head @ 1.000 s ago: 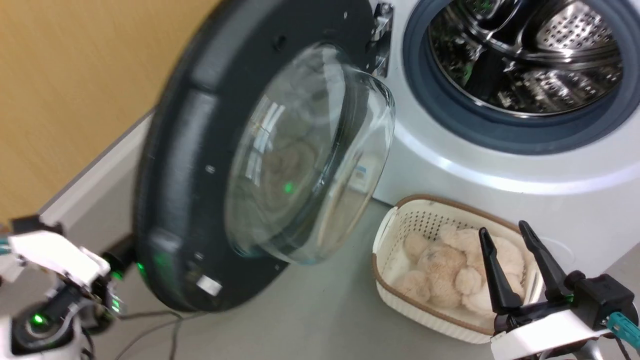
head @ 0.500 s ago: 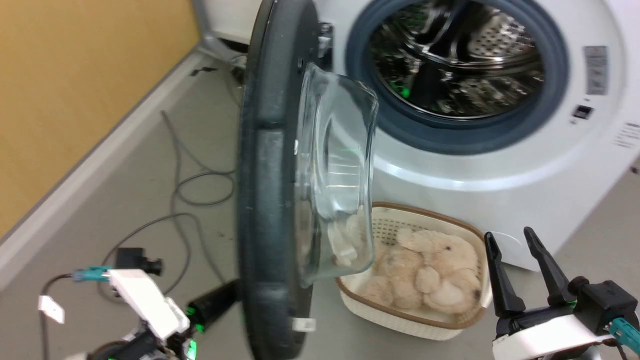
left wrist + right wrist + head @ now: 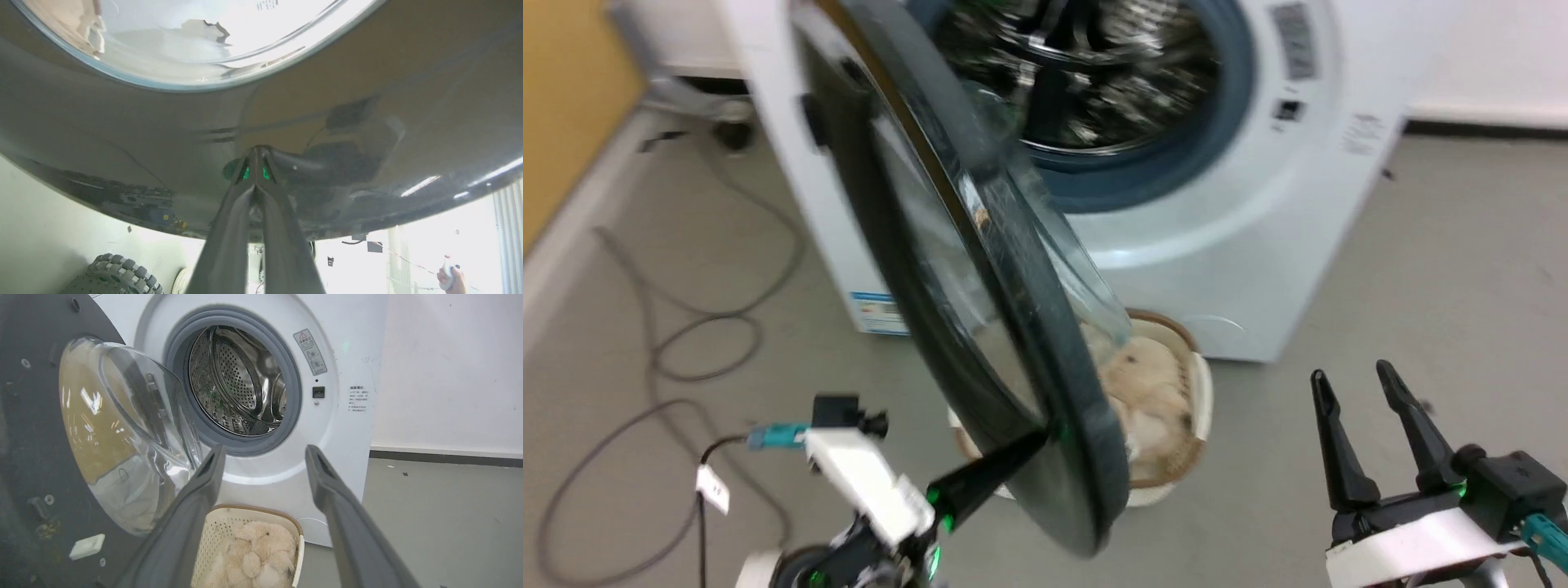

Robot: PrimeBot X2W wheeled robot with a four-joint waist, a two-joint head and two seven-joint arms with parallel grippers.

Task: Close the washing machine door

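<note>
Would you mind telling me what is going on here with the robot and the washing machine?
The robot is working on closing the washing machine door. Its left gripper, fingers shut together, presses its tips against the door's outer face near the lower rim. The door stands ajar, well off the washing machine, whose steel drum is exposed. The right gripper is open and holds nothing. A white basket with a plush toy sits on the floor before the machine.

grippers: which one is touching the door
The left gripper: its shut fingertips press against the washing machine door's dark outer face. The right gripper hangs open, apart from it.
</note>
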